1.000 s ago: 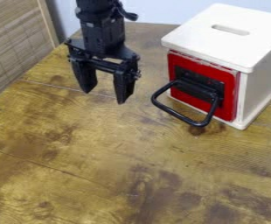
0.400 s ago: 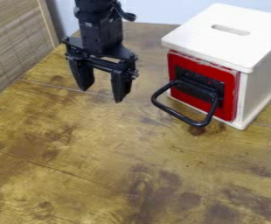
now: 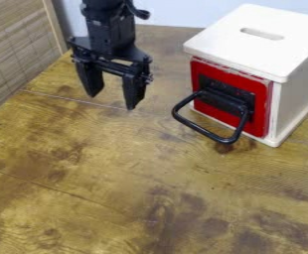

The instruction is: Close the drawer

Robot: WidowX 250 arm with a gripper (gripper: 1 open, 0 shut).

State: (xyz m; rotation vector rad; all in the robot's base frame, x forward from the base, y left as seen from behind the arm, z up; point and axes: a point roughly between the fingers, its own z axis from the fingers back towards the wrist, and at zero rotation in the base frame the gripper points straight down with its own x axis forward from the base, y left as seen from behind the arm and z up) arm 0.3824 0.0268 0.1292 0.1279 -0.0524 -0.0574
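The drawer [image 3: 229, 99] has a red front with a black bracket and a large black loop handle [image 3: 209, 122] that droops toward the table. It sits in a small white box cabinet [image 3: 265, 45] at the right. The red front looks close to flush with the cabinet face. My black gripper [image 3: 111, 94] hangs open to the left of the drawer, fingers pointing down just above the wooden table, with nothing between them. A clear gap separates it from the handle.
The wooden table [image 3: 103, 189] spreads across the front and left. A slatted wooden panel [image 3: 14, 45] stands at the far left edge. The cabinet top has a slot [image 3: 261, 34].
The gripper has drifted left and slightly back, away from the drawer handle, staying open. The drawer and cabinet have not moved.
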